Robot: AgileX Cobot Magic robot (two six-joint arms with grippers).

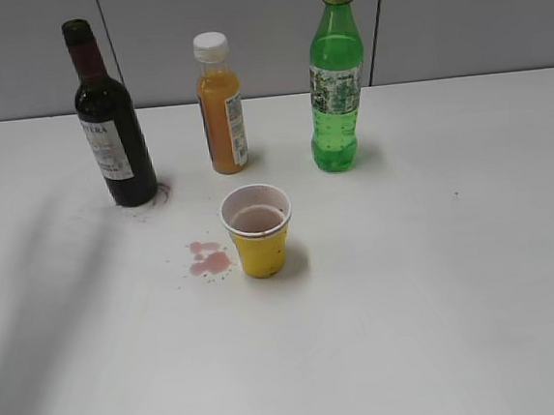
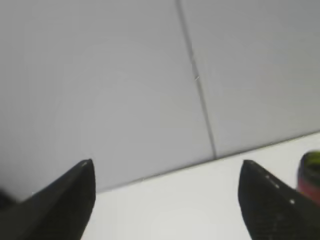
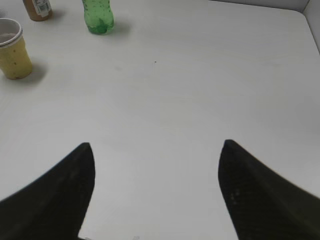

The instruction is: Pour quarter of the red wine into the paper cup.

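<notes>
Red wine [image 1: 111, 120] label reads perhaps "…ERA"; left gripper [image 2: 165, 172] and right gripper [image 3: 155, 155] both spread wide

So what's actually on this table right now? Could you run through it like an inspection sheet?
Surface: white table, with a pink spill left of the cup and a faint ring at the wine bottle's base.
Job's things: red wine upright, back left, no cap visible; paper cup upright in the middle, pinkish inside.
Clutter: orange juice bottle and green soda bottle, both capped, upright.
Grippers: left gripper open, empty; right gripper open, empty, above bare table.
Cables: nothing seen.
Surroundings: grey panelled wall.
</notes>
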